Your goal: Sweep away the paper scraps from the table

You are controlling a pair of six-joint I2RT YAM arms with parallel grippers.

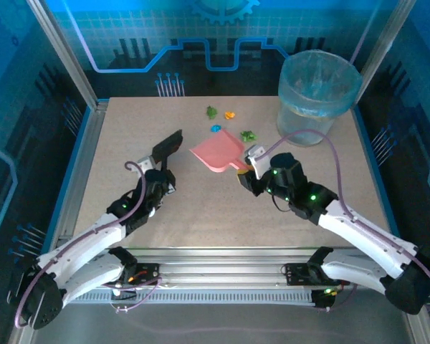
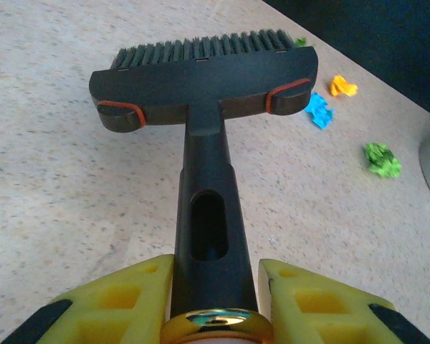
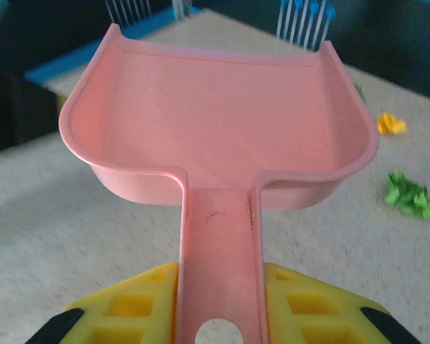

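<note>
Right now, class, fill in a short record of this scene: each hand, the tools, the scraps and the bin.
Left hand: shut on the handle of the black brush
Right hand: shut on the handle of the pink dustpan
Paper scraps: four seen (two green, one orange, one blue), loose on the table, none in the dustpan
Bin: far right corner of the table

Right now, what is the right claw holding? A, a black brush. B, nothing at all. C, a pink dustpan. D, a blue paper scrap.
C: the right claw is closed on the handle of the pink dustpan, as its wrist view shows.
</note>
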